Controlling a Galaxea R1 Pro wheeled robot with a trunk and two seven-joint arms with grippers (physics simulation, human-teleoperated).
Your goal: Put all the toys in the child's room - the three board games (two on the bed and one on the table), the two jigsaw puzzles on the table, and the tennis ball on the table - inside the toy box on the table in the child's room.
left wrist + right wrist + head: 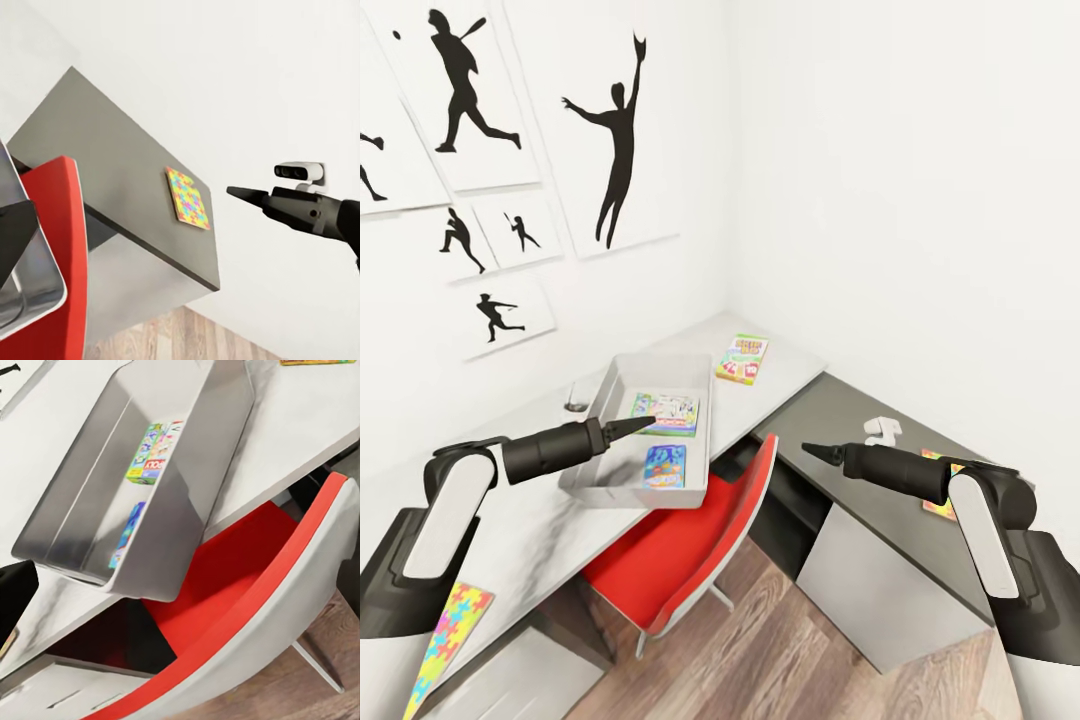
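Part done: two boxes in bin, more toys left out.

Bin (600,400) on the pale desk (800,365) holds two flat printed boxes (665,412), (666,466); which toys they are I can't tell. Game (742,359) lies on the desk beyond the bin. One puzzle (445,636) sits at the near desk edge, another (187,198) on the dark top. No ball seen. Left gripper (643,424) is over the bin, right gripper (807,450) over the dark top; both pinched together, empty.
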